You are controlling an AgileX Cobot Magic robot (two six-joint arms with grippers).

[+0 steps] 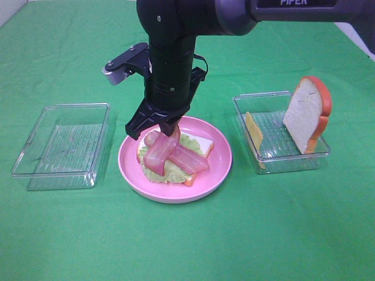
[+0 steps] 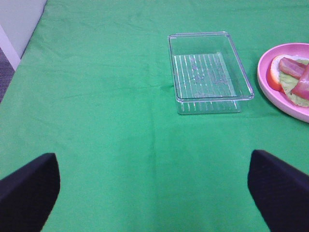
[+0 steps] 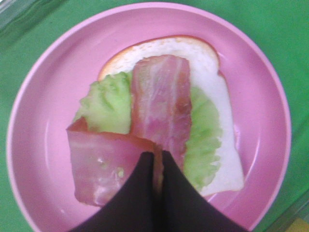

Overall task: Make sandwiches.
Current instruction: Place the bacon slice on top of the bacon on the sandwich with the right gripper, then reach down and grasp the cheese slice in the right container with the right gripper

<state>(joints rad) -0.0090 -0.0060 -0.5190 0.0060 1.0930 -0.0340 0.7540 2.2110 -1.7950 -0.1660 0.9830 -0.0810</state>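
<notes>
Overhead: right claw (image 1: 166, 126) reaches across to the middle, tips above the open sandwich (image 1: 176, 158) on the pink plate (image 1: 218, 170). The stack is bread slice (image 1: 203, 143) at the bottom, lettuce (image 1: 170, 171) on it, and two bacon strips (image 1: 188, 159) crossed on top. Right tray (image 1: 275, 159) holds the second bread slice (image 1: 304, 111) standing on edge at its outer end. The cheese slice (image 1: 254, 133) leans on the wall nearest the plate. Left tray (image 1: 35, 159) sits on the plate's other side, apart from it. Everything is on the green tabletop (image 1: 293, 234).

Left wrist: left claw (image 2: 154, 193) is spread wide, with its fingers (image 2: 29, 188) at the frame's lower corners and only green cloth between them. Left tray (image 2: 207, 99) and the plate's edge (image 2: 270, 92) are ahead, well apart from the claw.

Right wrist: right claw (image 3: 158, 157) is pressed together, tips pinching the raised end of the upper bacon strip. A thin pink sliver shows between the tips. Bread, lettuce and the other bacon strip lie flat, centred on the plate (image 3: 38, 96).
</notes>
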